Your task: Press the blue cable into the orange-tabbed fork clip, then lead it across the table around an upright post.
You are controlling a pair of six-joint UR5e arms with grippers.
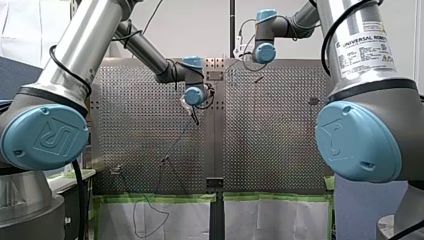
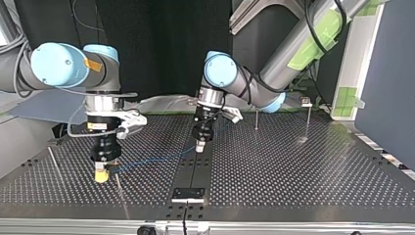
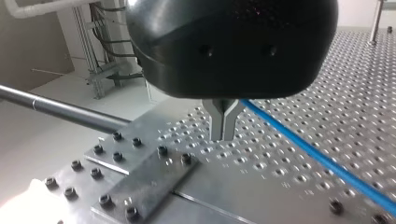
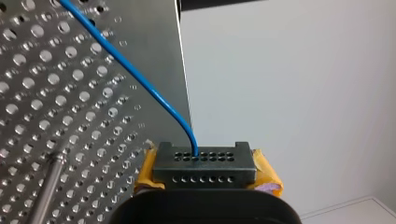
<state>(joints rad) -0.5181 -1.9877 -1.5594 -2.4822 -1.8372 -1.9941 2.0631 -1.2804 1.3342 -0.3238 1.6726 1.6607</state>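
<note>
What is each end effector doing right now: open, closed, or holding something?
Left end effector: closed; whether it grips the blue cable cannot be told.
Right end effector: closed on the blue cable.

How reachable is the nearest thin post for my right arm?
Probably yes: the thin post stands close beside my right gripper, nothing between them, though its jaws are shut on the blue cable.
</note>
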